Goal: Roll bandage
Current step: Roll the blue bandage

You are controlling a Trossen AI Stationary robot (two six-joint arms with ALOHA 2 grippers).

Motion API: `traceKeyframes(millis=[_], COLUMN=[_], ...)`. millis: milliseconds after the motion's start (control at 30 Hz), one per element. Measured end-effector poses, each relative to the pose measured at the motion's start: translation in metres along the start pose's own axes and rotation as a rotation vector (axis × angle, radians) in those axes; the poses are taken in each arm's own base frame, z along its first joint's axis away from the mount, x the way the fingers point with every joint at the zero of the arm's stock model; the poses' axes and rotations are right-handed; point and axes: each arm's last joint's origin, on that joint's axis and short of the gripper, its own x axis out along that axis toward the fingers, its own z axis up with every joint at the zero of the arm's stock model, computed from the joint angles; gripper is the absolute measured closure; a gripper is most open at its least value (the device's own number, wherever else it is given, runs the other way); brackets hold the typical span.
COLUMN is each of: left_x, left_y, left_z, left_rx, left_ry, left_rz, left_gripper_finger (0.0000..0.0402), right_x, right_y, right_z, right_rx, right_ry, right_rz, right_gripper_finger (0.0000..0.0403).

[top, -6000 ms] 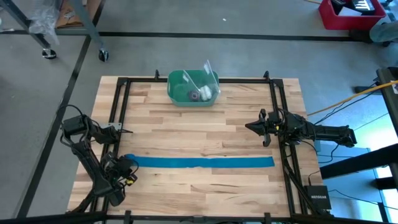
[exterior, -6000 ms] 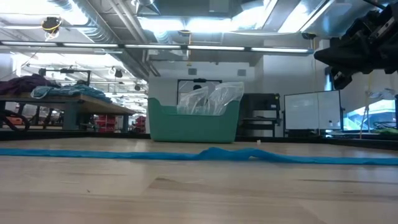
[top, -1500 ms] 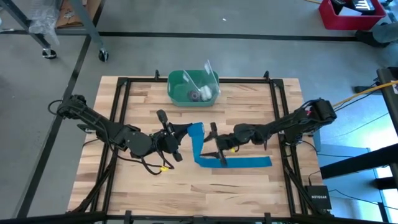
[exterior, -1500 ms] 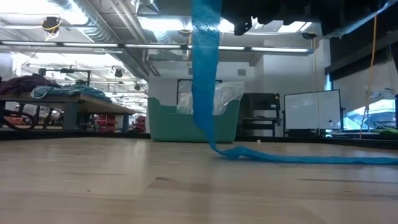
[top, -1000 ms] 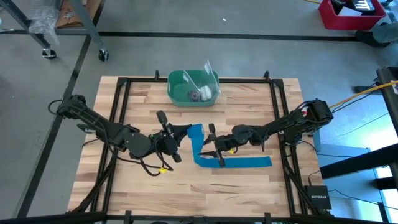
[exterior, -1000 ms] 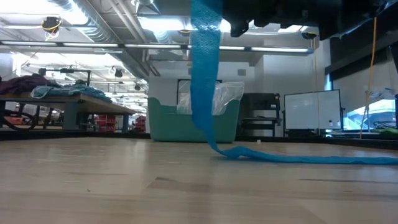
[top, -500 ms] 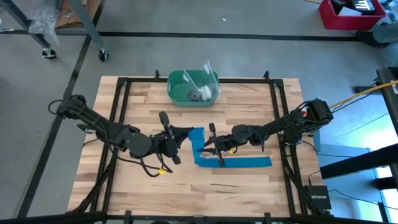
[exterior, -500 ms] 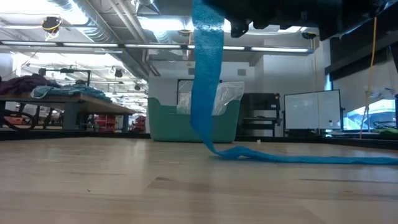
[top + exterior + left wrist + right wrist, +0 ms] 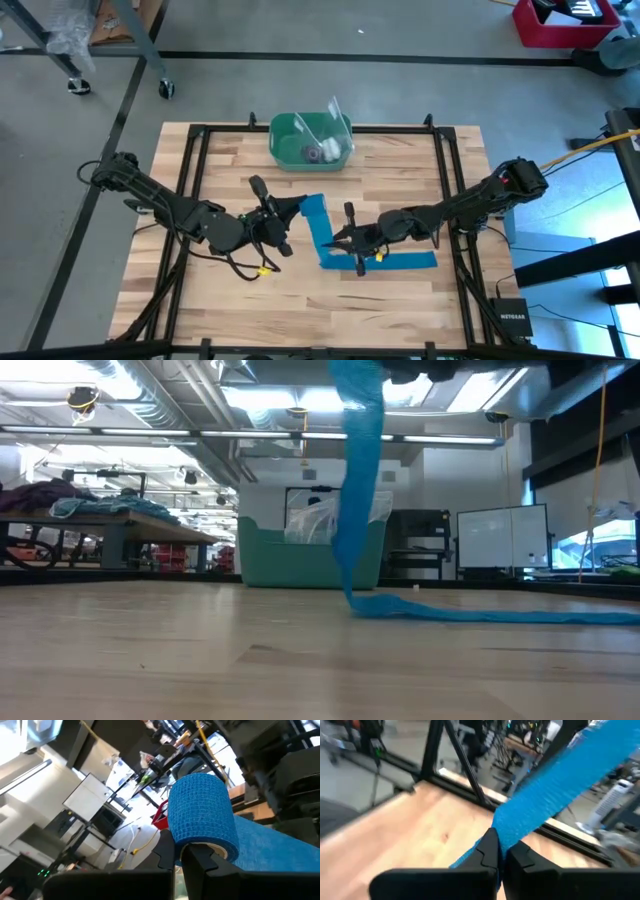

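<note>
- Bright blue soft fabric bandage strip [image 9: 378, 261]: one end lies flat on the wooden table [image 9: 230, 160] at lower centre-right of the high view; the other rises to frame centre.
- Left gripper [image 9: 293, 210]: pressed together on the raised, partly rolled end.
- Right gripper [image 9: 347, 240]: pinching the strip lower down, fingers [image 9: 490, 851] closed.

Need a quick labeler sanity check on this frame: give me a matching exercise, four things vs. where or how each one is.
Things:
1. bandage
2. green bin
3. left gripper
4. right gripper

States:
A. at the far edge of the table, apart from both arms
B. shut on the raised, rolled end
C. partly lifted, the rest lying flat on the wood
D. pinching the strip lower down, near the tabletop

Pairs: 1-C, 2-A, 3-B, 4-D
</note>
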Motion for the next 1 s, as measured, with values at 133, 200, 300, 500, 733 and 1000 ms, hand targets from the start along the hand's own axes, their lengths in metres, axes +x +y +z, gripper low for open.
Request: traceKeyframes(millis=[133, 200, 300, 500, 733, 1000], left_x=[0.004, 0.007, 0.011, 0.015, 0.016, 0.016], left_y=[0.004, 0.005, 0.006, 0.007, 0.005, 0.004], left_z=[-0.002, -0.003, -0.006, -0.010, -0.012, -0.015], left_rx=[-0.017, -0.025, -0.027, -0.018, 0.005, 0.031], left_ry=[0.033, 0.042, 0.057, 0.082, 0.088, 0.104], left_rz=[0.051, 0.061, 0.067, 0.071, 0.068, 0.060], left_gripper_finger=[0.0396, 0.0395, 0.0397, 0.0395, 0.0398, 0.0393], right_x=[0.002, 0.002, 0.001, -0.002, -0.006, -0.015], right_y=[0.009, 0.013, 0.021, 0.031, 0.025, -0.001], right_z=[0.016, 0.024, 0.037, 0.069, 0.111, 0.163], right_rx=[-0.091, -0.110, -0.132, -0.164, -0.168, -0.143], right_ry=[0.079, 0.119, 0.148, 0.114, 0.085, 0.013], right_rz=[0.009, 0.006, 0.006, 0.051, 0.066, 0.024], right_gripper_finger=[0.0398, 0.0398, 0.0400, 0.0400, 0.0398, 0.0396])
